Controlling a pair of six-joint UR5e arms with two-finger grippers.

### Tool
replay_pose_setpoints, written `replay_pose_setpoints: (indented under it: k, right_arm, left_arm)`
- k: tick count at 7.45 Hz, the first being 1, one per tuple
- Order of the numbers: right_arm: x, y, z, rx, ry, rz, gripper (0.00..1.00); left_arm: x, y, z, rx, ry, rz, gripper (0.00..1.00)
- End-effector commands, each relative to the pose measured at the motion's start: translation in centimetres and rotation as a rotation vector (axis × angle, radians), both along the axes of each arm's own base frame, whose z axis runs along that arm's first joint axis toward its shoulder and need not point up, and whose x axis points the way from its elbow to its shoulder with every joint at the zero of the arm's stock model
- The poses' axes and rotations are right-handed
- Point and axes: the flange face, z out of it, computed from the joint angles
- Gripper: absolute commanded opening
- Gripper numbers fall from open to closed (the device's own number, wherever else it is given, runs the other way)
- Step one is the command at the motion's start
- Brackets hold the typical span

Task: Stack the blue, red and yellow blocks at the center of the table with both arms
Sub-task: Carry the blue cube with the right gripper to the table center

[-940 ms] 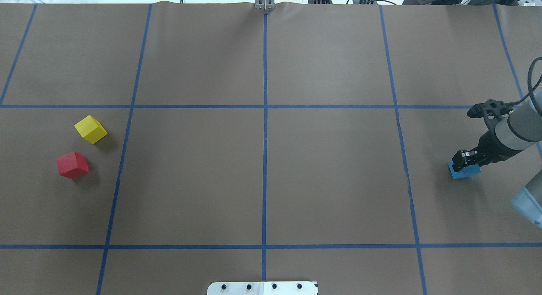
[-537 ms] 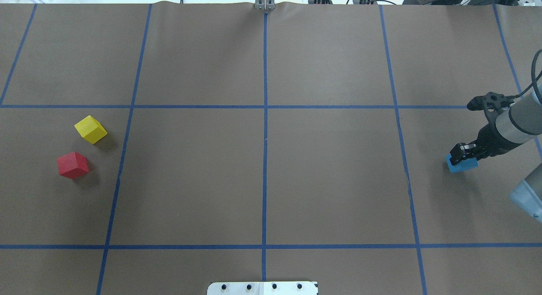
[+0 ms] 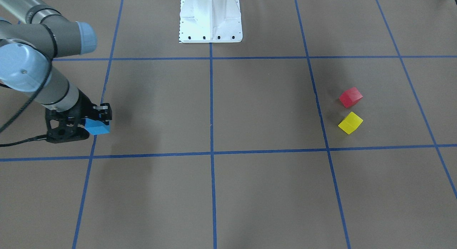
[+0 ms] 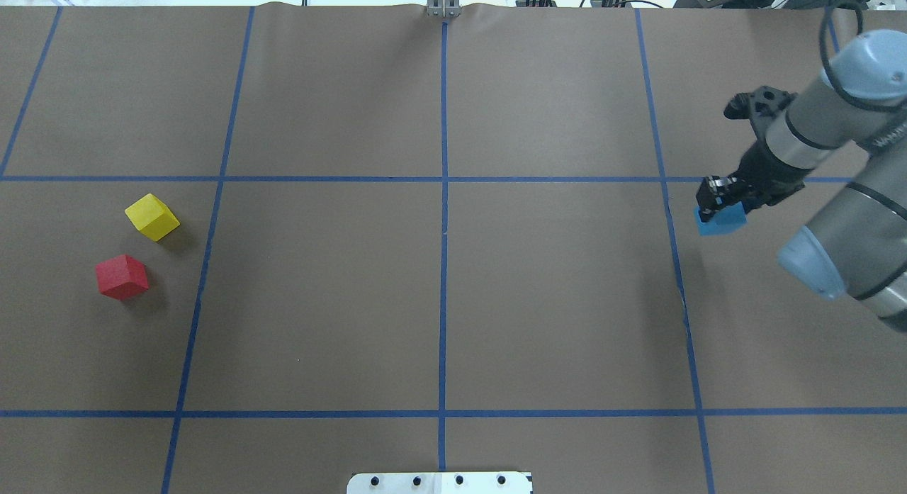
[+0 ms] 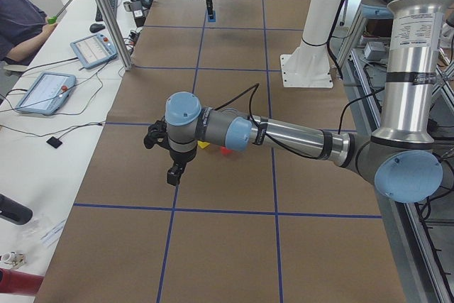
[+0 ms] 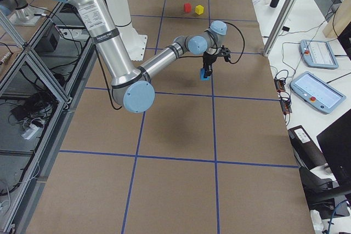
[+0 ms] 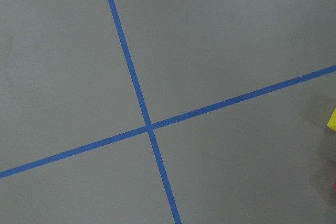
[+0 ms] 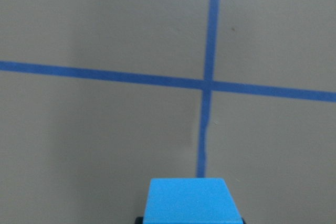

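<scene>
My right gripper (image 4: 719,212) is shut on the blue block (image 4: 720,222) and holds it above the table at the right, near a tape crossing. The block also shows in the front-facing view (image 3: 97,127) and low in the right wrist view (image 8: 188,200). The yellow block (image 4: 151,216) and the red block (image 4: 122,276) lie side by side on the table at the far left, apart from each other. My left gripper (image 5: 174,174) shows only in the exterior left view, hanging above the table beside the yellow block (image 5: 204,145); I cannot tell whether it is open or shut.
Blue tape lines divide the brown table cover into a grid. The white robot base (image 3: 210,20) stands at the robot's edge, mid-table. A metal post (image 5: 106,12) and operator tablets (image 5: 44,91) are beyond the far table edge.
My right gripper has lifted the blue block off the table and carried it away from the robot and a little toward the centre. The red and yellow blocks have not moved.
</scene>
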Motion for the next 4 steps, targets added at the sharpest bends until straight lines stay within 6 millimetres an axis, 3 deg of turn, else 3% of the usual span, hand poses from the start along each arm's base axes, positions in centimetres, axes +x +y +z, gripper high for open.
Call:
replay_pose_setpoints:
  k: [1,2,4]
  right_arm:
    - [-9.0,-2.0,-8.4,0.023,0.011,-0.020,0.00]
    - [-13.4,-0.8,-9.9,-0.025,0.017,-0.003,0.00]
    - [-20.2,0.9,-11.6,-0.100,-0.024,0.091,0.00]
  left_arm:
    - [0.2,-0.2,-0.3,-0.006,0.003,-0.010,1.00]
    - [0.3,-0.2,-0.4,-0.007,0.005,-0.009,1.00]
    - [1.0,-0.4,-0.5,-0.006,0.006,0.004,1.00]
